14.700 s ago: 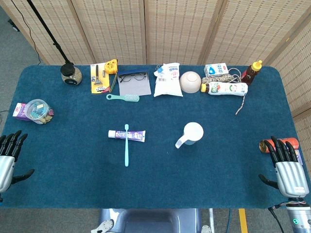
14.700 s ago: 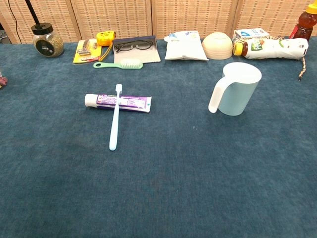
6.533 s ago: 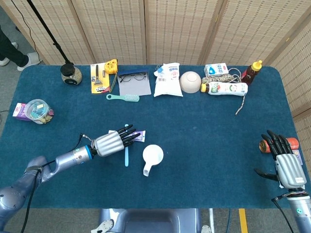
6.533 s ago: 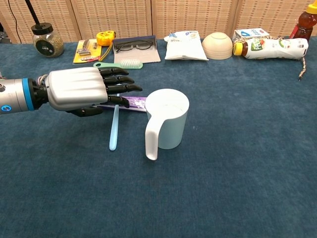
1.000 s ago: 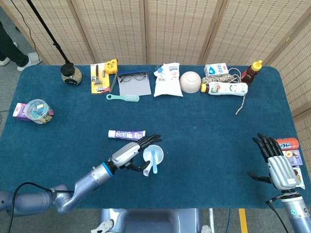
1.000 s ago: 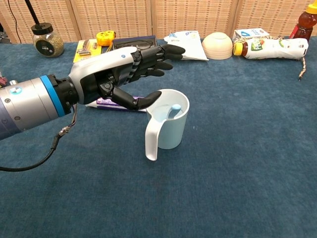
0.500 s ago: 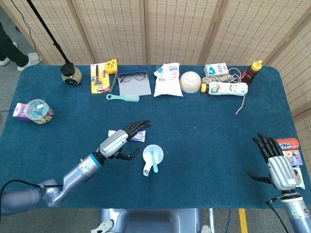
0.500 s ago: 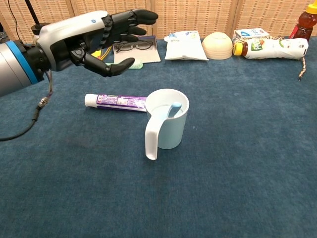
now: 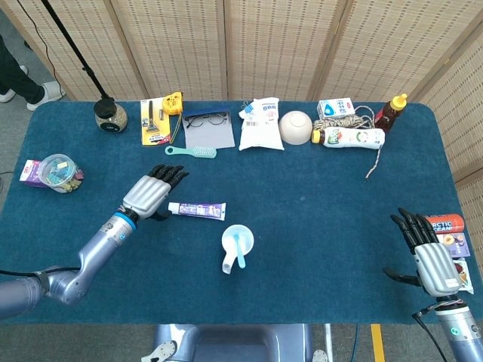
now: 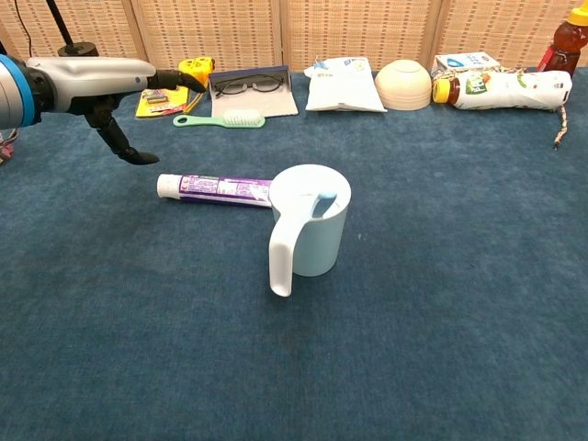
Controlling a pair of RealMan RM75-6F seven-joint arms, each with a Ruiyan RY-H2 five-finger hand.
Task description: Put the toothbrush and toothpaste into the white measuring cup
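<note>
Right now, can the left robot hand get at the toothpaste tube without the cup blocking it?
Probably yes. The left robot hand hovers open just beside the cap end of the toothpaste, with bare table between them. The white measuring cup, holding the toothbrush, sits at the tube's far end, away from the hand.

Just beyond the fingers (image 9: 167, 175) of the left hand (image 9: 147, 194) we see a green hairbrush (image 9: 191, 151) lying flat. Further out from those fingers, along the far edge, we find a yellow razor card (image 9: 154, 123), a yellow tape measure (image 9: 173, 102) and glasses (image 9: 207, 119) on a grey cloth (image 9: 210, 134); a glass jar (image 9: 110, 115) stands off to their left. To their right we see a white pouch (image 9: 261, 124), an upturned beige bowl (image 9: 296, 127), a small carton (image 9: 336, 108), a coil of rope (image 9: 347, 122), a white bottle (image 9: 353, 137) on its side and a brown squeeze bottle (image 9: 390, 111). A clear tub (image 9: 59, 172) sits left of the fingers, beside a purple box (image 9: 29, 172). Just beside the fingers (image 9: 407, 224) of the right hand (image 9: 432, 264) lies an orange can (image 9: 447, 223).
</note>
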